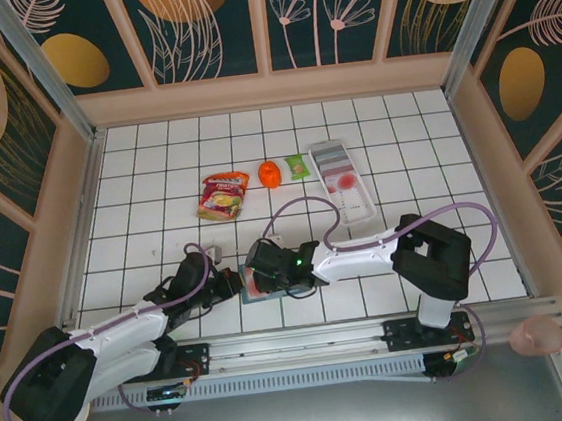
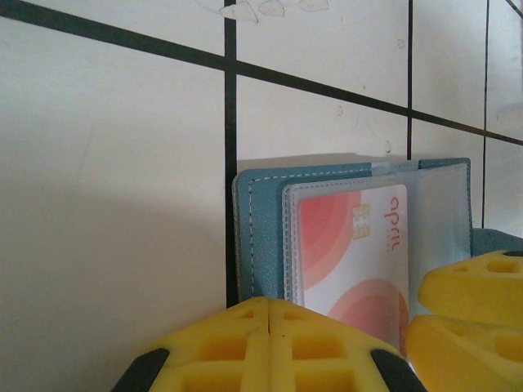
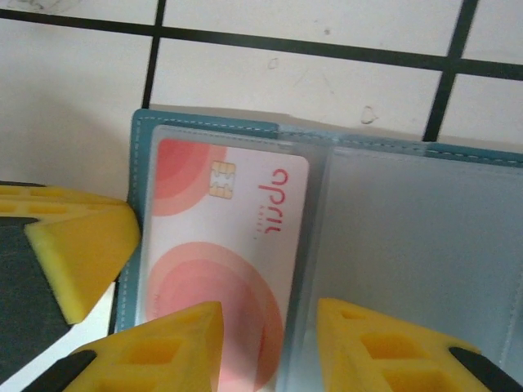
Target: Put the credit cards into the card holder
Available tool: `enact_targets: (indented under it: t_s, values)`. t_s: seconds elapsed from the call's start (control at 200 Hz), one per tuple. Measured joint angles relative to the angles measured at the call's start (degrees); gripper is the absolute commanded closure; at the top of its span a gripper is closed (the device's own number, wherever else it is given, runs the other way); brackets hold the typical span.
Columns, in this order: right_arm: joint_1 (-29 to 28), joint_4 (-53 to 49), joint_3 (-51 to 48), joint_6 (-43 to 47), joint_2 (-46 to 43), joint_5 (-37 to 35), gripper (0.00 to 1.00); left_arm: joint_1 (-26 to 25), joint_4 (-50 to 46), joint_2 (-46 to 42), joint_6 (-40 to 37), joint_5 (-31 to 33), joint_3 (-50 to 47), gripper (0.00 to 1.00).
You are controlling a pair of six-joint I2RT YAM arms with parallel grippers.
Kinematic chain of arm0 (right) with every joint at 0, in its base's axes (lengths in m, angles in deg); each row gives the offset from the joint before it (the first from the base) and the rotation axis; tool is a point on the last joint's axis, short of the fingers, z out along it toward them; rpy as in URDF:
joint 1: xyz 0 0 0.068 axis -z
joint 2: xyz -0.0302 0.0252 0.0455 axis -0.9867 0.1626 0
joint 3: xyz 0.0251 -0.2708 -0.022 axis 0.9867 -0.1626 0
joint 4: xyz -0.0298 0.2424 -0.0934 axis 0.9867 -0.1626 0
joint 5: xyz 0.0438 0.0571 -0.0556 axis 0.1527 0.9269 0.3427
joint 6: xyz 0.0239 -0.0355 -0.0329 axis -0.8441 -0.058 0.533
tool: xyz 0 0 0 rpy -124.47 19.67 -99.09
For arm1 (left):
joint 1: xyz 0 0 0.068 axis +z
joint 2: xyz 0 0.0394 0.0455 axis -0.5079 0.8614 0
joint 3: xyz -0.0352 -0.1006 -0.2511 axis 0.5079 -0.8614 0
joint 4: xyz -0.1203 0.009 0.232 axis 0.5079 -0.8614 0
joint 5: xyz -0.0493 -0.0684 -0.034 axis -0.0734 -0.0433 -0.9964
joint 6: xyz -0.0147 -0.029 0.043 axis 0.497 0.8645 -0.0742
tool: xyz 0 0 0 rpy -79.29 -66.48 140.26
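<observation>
Right tool [image 3: 270, 335], half open and gripping nothing, straddles the edge of a pink credit card [image 3: 221, 245] lying in the clear sleeve of the open teal card holder [image 3: 409, 237]; shut left tool [image 2: 268, 327] presses the holder's edge, apparently steadying it on the tiled tabletop [image 2: 106, 163]

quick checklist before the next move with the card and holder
1. Card holder lying open: ok.
2. Credit card under the clear sleeve: ok.
3. Card fully seated: cannot tell, lower end hidden.
4. Left gripper, jaws shut at the holder's edge: ok.
5. Right gripper, jaws apart, empty: ok.
6. Another card on the white tray: cannot tell.
</observation>
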Motion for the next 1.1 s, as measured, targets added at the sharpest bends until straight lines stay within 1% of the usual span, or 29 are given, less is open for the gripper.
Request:
enact_targets:
  t_s: [0.35,0.545,0.991,1.101]
  values:
    - [-0.24,-0.39,0.94,0.04,0.00,-0.28,0.65,0.00,-0.22,-0.22,0.00,0.00,0.00,1.00]
    - [-1.05,-0.52,2.32,0.44,0.00,-0.76,0.70,0.00,-0.22,-0.22,0.00,0.00,0.00,1.00]
    - [-1.25,-0.66,2.45,0.39,1.81,-0.83,0.70,0.00,-0.22,-0.22,0.00,-0.02,0.00,1.00]
    - [-1.25,-0.74,2.45,0.33,1.81,-0.90,0.68,0.00,-0.22,-0.22,0.02,-0.02,0.00,1.00]
